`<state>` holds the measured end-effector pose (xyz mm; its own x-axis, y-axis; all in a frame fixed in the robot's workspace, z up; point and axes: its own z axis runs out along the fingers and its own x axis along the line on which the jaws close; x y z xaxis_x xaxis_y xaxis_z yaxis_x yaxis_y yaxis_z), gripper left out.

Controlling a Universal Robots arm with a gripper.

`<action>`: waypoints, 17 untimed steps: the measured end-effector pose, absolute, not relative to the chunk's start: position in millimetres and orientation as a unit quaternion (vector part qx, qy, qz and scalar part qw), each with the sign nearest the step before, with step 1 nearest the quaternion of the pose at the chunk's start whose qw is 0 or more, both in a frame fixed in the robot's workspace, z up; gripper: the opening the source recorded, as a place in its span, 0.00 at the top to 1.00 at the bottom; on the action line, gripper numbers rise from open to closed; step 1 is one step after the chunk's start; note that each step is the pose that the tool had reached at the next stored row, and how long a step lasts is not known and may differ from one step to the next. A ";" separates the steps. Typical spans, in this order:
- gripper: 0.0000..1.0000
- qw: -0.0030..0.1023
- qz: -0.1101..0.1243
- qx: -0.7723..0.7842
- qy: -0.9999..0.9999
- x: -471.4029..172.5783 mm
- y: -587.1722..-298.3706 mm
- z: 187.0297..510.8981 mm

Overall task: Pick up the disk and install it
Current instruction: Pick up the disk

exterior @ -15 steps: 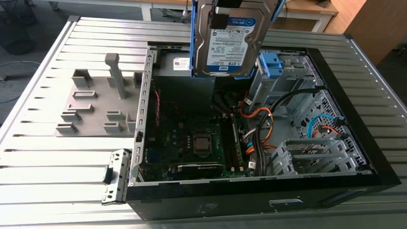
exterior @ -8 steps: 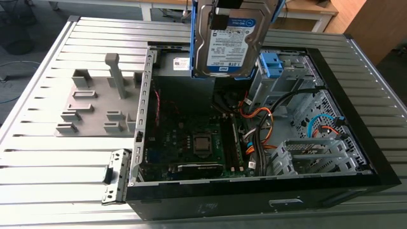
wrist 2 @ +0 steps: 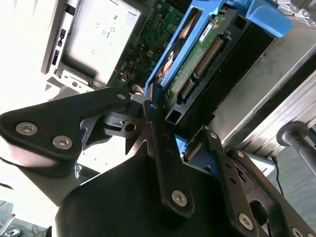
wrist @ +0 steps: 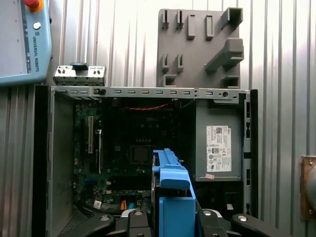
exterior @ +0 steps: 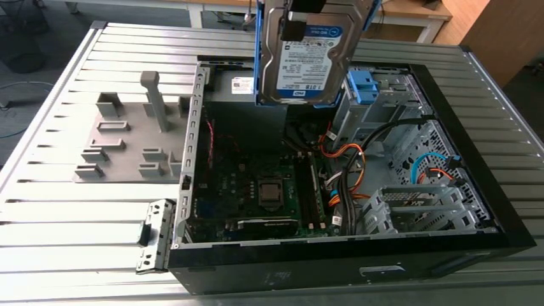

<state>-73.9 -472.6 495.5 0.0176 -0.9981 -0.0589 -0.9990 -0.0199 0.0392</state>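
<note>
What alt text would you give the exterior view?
The gripper holds the disk upright, label toward the camera, above an open computer case lying on a ribbed metal table. A grey fixture plate lies beside the case on the exterior view's left.

The disk hangs upright, long axis vertical, above the open computer case and touches nothing inside it. Its silver face with the white-and-blue label is turned toward the exterior view, and a blue plastic frame runs down both long edges. In the second wrist view its green circuit-board side shows (connectors along one end). The gripper has its jaws closed on the disk's upper end.
</note>
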 end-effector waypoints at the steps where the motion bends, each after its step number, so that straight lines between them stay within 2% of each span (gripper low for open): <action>1: 0.64 0.007 0.035 -0.713 0.700 -73.9 -473.0 495.4; 17: 0.64 0.007 0.035 -0.713 0.700 -73.8 -479.7 495.3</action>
